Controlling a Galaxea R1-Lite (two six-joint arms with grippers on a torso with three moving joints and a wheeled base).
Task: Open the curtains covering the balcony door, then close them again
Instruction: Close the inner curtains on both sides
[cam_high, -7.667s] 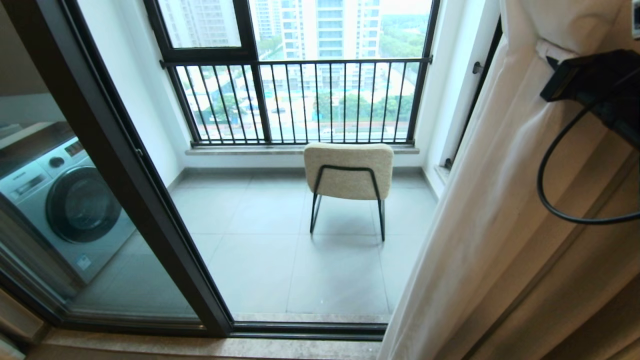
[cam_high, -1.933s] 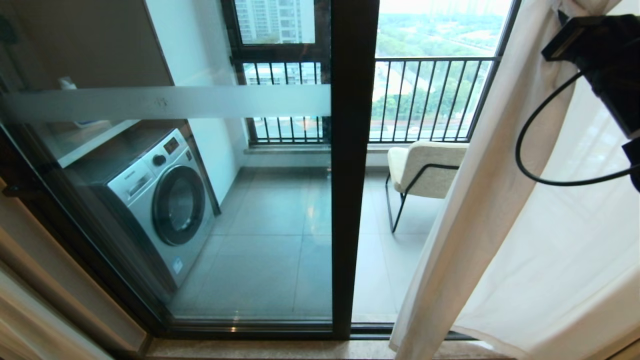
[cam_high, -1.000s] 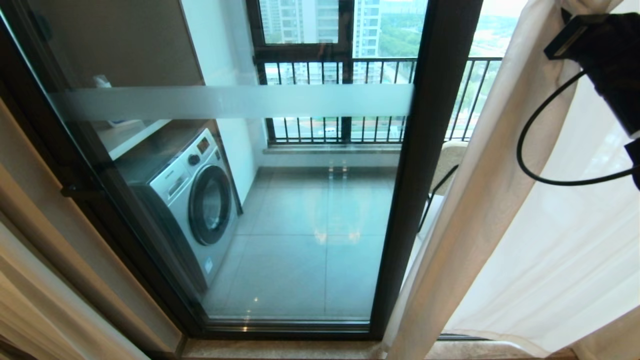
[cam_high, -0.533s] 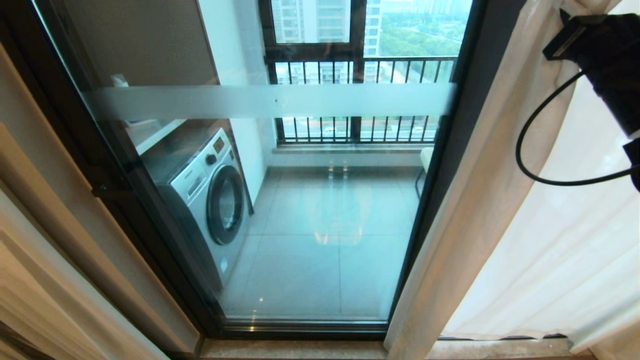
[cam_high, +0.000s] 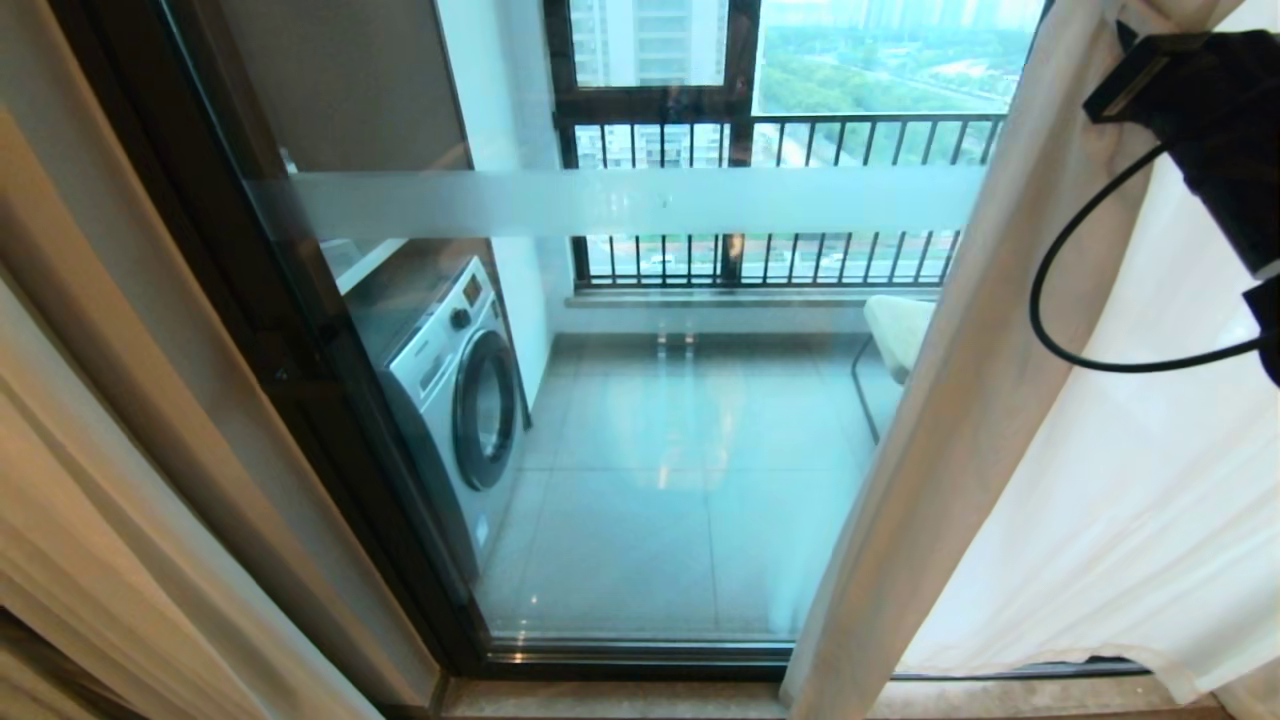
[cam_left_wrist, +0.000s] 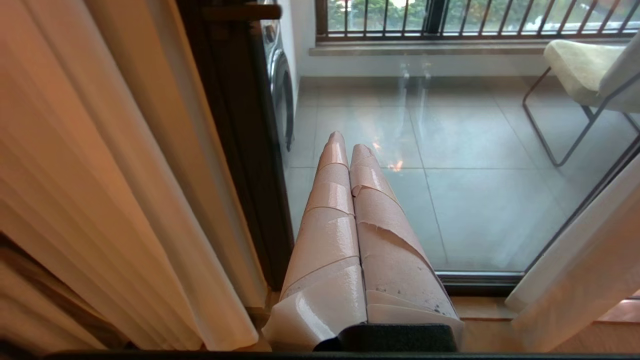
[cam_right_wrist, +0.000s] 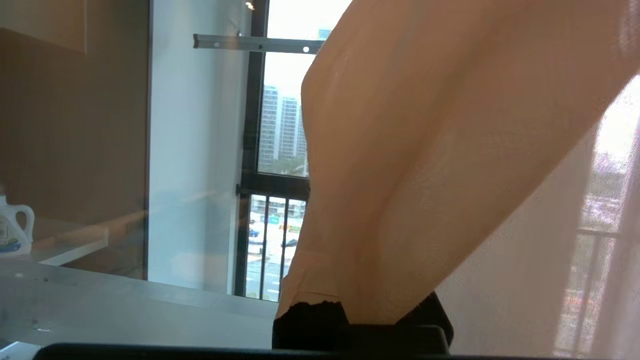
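The sheer white curtains (cam_high: 1100, 480) hang over the right part of the balcony door (cam_high: 640, 200), a glass panel with a frosted stripe in a dark frame. High at the right, my right gripper (cam_high: 1140, 50) is shut on the curtain's leading edge, which falls from there in a slanted fold to the sill. In the right wrist view the curtain fabric (cam_right_wrist: 425, 150) drapes over the right gripper (cam_right_wrist: 350, 280) and hides its fingertips. My left gripper (cam_left_wrist: 347, 142) hangs low before the glass, its taped fingers pressed together with nothing in them.
Thick beige drapes (cam_high: 60, 500) hang at the left beside the door frame. Behind the glass stand a washing machine (cam_high: 460, 380), a cream chair (cam_high: 900, 330) and a black railing (cam_high: 780, 130). A stone sill (cam_high: 620, 700) runs along the door's foot.
The whole view has shifted: door, washer and drapes slid rightward in the picture. My right gripper and the curtain edge kept their place, and the curtain now hides the door's dark upright post.
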